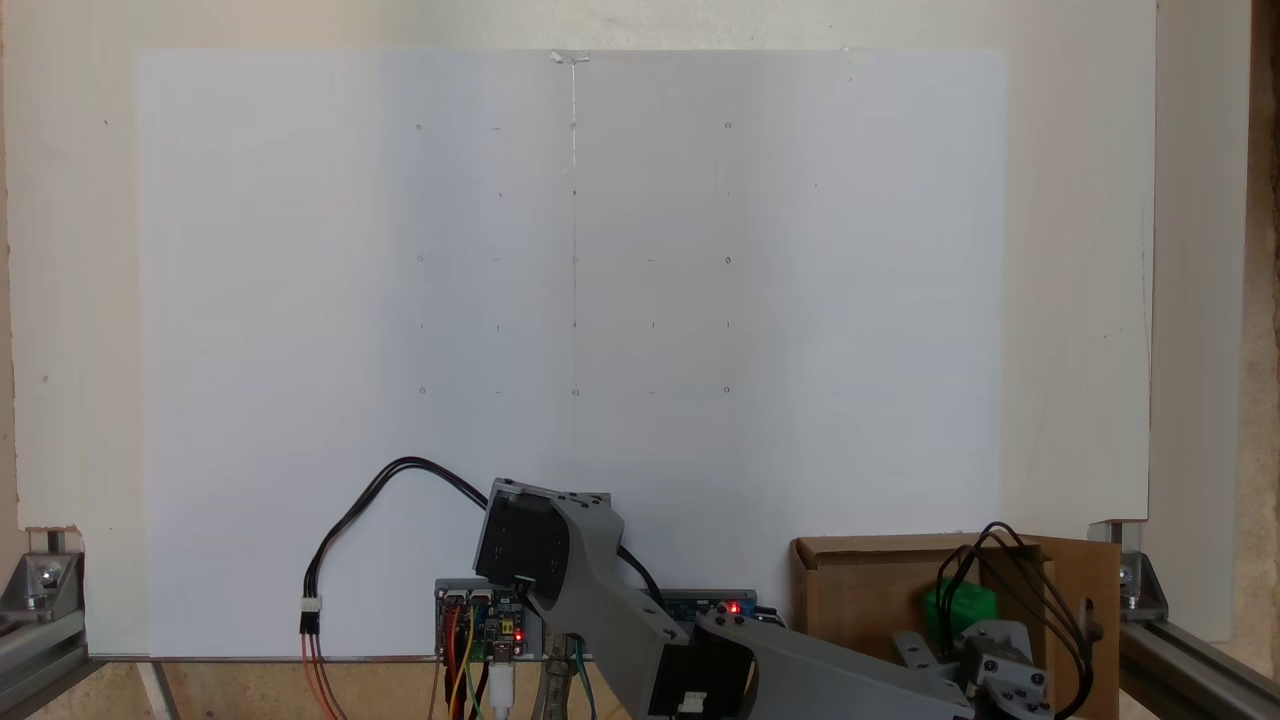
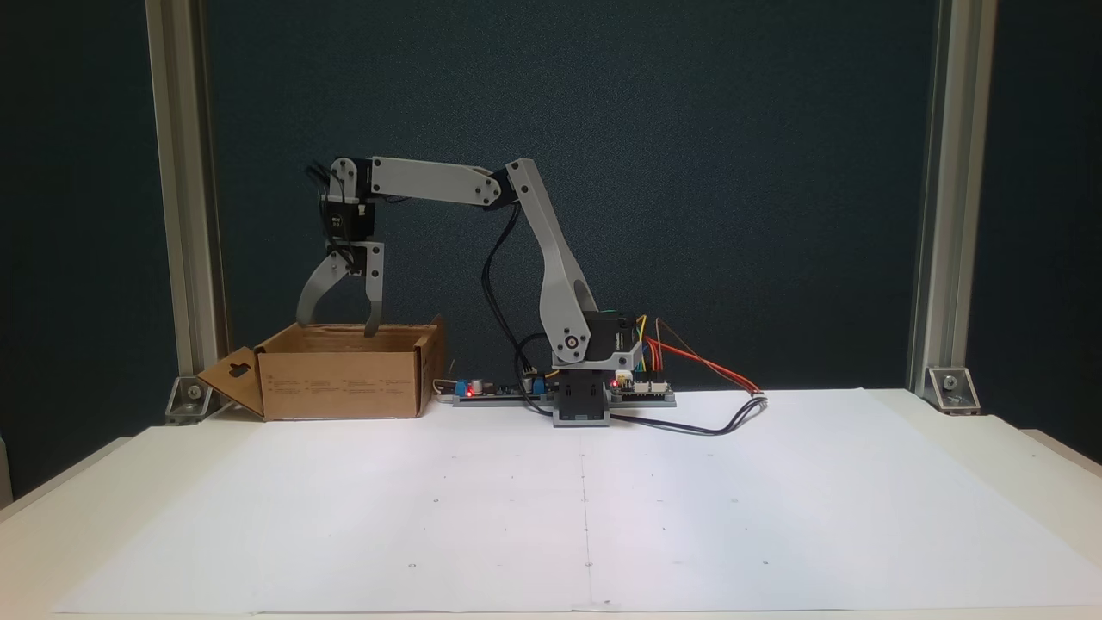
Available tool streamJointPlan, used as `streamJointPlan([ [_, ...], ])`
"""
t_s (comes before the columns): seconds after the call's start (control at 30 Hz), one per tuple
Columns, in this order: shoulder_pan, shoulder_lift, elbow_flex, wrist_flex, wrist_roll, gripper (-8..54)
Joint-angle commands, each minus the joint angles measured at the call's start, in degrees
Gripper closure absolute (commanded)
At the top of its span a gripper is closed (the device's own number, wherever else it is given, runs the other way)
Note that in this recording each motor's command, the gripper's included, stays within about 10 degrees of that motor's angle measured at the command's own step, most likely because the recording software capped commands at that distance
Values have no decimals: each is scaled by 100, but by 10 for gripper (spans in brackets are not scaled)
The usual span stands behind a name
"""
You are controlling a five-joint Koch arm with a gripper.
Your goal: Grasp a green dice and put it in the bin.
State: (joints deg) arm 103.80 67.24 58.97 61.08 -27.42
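Count recorded as one green dice [image 1: 962,607] and one bin [image 2: 340,370] — the dice is seen lying inside the bin in a fixed view from above, while the side-on fixed view shows the gripper [image 2: 336,327] spread open, empty, over the bin's opening.

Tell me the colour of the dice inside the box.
Bright green dice, clearest in the fixed view from above.

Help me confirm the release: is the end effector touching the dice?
Cannot tell. A fixed view shows the end effector open over the bin, whose wall hides the dice. From above, the dice lies partly behind cables, with no plain gap.
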Motion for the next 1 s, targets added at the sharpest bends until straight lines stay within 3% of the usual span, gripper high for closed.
streamJointPlan([
  [0.0,88,35,-325,-167,-422,37],
  [0.17,-211,149,-325,-853,-62,14],
  [0.37,-1512,1072,-325,-1160,791,15],
  [0.6,-4190,2083,-325,-1204,1863,14],
  [0.97,-8734,2391,-88,-1345,2188,11],
])
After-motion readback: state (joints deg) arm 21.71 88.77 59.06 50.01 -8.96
